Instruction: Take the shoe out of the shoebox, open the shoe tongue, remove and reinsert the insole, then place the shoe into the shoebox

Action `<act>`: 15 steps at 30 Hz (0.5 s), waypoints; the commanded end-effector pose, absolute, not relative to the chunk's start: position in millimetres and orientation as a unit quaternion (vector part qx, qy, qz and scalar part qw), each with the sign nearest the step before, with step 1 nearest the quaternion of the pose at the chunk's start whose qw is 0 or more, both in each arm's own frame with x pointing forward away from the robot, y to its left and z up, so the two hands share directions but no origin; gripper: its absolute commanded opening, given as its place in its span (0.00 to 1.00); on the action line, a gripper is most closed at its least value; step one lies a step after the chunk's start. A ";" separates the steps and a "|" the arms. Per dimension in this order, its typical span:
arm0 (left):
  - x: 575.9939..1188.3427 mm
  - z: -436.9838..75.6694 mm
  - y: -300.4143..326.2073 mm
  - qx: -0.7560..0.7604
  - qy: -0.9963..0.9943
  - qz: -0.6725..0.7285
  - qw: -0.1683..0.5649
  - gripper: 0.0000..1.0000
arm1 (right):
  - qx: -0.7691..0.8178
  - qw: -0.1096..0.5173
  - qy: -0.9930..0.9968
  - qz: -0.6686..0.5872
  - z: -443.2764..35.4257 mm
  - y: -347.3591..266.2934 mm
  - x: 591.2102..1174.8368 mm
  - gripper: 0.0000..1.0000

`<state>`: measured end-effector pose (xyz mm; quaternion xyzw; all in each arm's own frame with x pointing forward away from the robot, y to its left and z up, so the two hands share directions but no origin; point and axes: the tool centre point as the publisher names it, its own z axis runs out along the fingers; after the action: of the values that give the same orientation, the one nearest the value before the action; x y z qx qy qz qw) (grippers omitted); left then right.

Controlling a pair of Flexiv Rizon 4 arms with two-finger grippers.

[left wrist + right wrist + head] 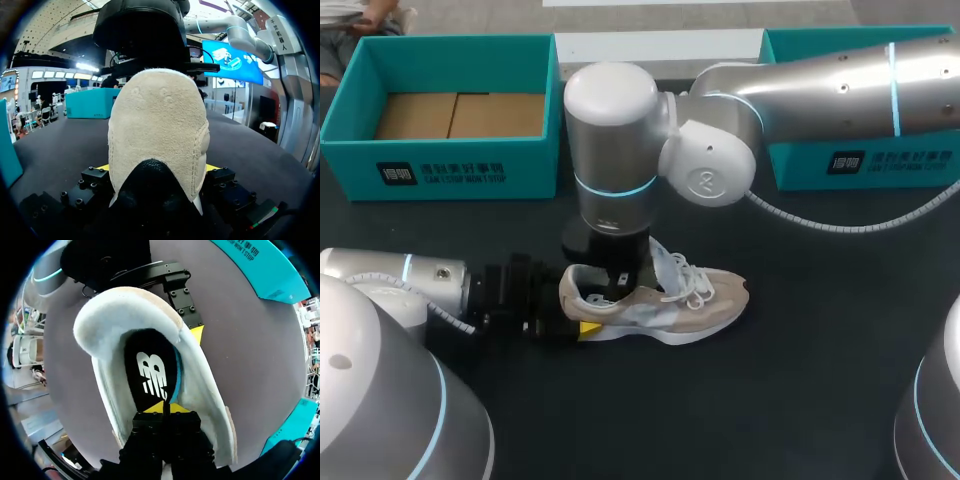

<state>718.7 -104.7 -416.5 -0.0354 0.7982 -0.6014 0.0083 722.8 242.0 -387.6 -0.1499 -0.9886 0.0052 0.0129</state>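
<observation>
A beige and white shoe [670,300] lies on its sole on the dark table, heel to the left. My left gripper [582,308] comes in low from the left and is shut on the heel. In the left wrist view the suede heel [157,130] fills the gap, with a yellow tip against each side. My right gripper [618,283] reaches straight down into the shoe's mouth. In the right wrist view its yellow tips [164,407] are pressed together on the black insole [150,370], whose teal edge is lifted on one side. The tongue and laces [682,275] stand folded up toward the toe.
An open teal shoebox [440,165] with a cardboard floor stands at the back left. A second teal box [880,165] is at the back right, partly behind my right arm. A white cable [840,220] hangs from that arm over the table.
</observation>
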 end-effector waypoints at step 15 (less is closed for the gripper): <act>717.4 -419.5 -103.7 -0.036 0.799 -0.600 0.009 0.00 | -0.191 -0.013 -0.981 -0.041 -318.7 209.3 733.7 0.00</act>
<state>719.0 -104.7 -416.4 -0.0359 0.7982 -0.6013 0.0082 736.4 217.5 -325.5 -0.1910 -0.9810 -0.0334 -0.0092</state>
